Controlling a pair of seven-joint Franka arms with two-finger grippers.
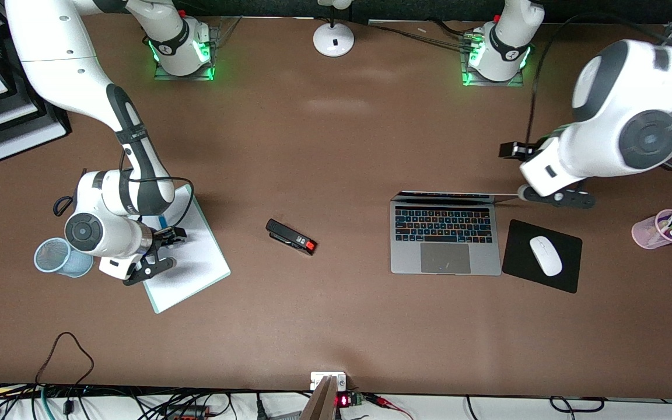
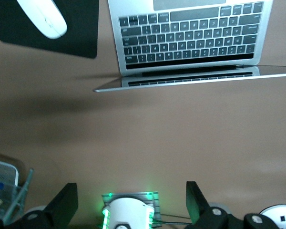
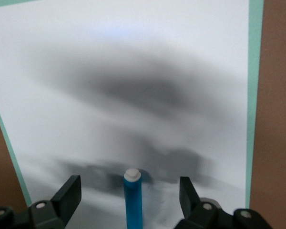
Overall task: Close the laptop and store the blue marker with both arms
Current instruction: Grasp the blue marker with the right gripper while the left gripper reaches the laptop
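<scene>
The laptop (image 1: 445, 239) lies open on the table, its lid (image 1: 447, 195) standing upright and seen edge-on. It also shows in the left wrist view (image 2: 190, 38). My left gripper (image 1: 557, 198) is open and empty (image 2: 131, 202), over the table beside the lid's corner toward the left arm's end. The blue marker (image 3: 132, 200) with its white end lies on a white teal-edged pad (image 1: 190, 268). A bit of the marker shows in the front view (image 1: 163, 221). My right gripper (image 1: 167, 249) is open just above it, one finger on each side of it (image 3: 129, 191), not touching it.
A black stapler (image 1: 291, 237) lies mid-table. A white mouse (image 1: 546, 255) sits on a black mouse pad (image 1: 517, 256) beside the laptop. A pink cup of pens (image 1: 660, 228) stands at the left arm's end, a blue mesh cup (image 1: 59, 256) beside the right gripper. A lamp base (image 1: 333, 38) stands between the arms' bases.
</scene>
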